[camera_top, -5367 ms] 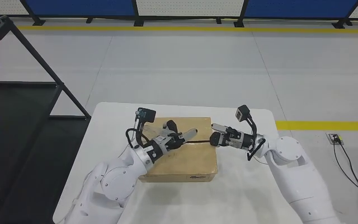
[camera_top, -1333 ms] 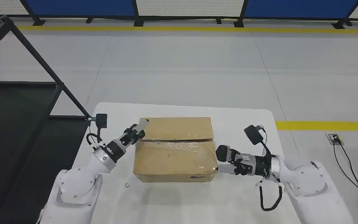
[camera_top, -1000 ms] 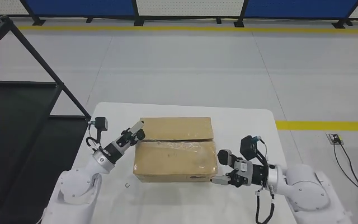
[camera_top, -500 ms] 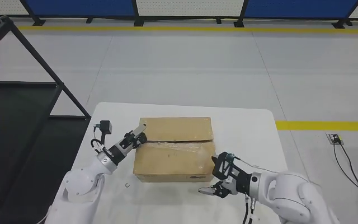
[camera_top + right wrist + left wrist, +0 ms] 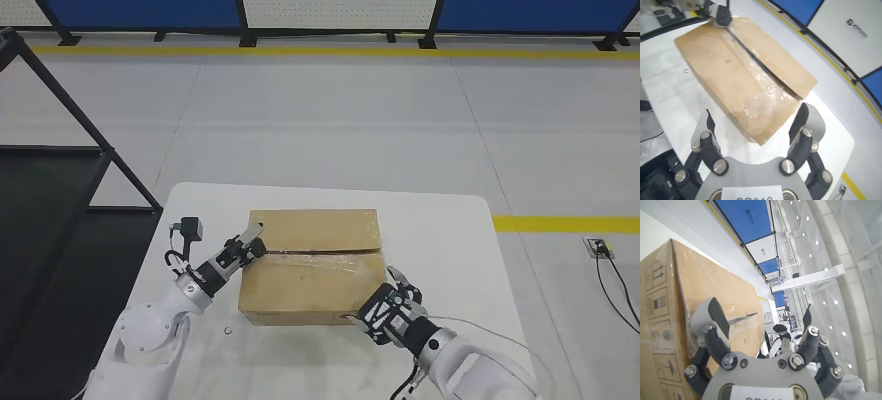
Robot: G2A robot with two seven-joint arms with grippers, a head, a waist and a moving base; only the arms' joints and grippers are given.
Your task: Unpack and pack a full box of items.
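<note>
A brown cardboard box (image 5: 315, 265) lies on the white table (image 5: 450, 230), its top flaps down. Crinkled clear tape (image 5: 761, 79) runs along the middle seam, where a dark gap shows. My left gripper (image 5: 250, 247) is open at the box's left end, at seam height; in the left wrist view, one pad (image 5: 718, 315) of the left gripper (image 5: 761, 309) rests against the taped edge of the box (image 5: 706, 279). My right gripper (image 5: 385, 305) hovers open over the front right corner; the right gripper (image 5: 756, 115) straddles that corner of the box (image 5: 730, 62) without holding it.
A small dark ring (image 5: 229, 326) lies on the table in front of the box's left corner, also seen as the ring (image 5: 685, 70). Bare tabletop lies right of and in front of the box. A black frame (image 5: 70, 110) stands off the table's left side.
My right arm swung from the box's right end round to its front right corner and turned its wrist. The left gripper moved from over the middle of the box to the left end of the seam.
</note>
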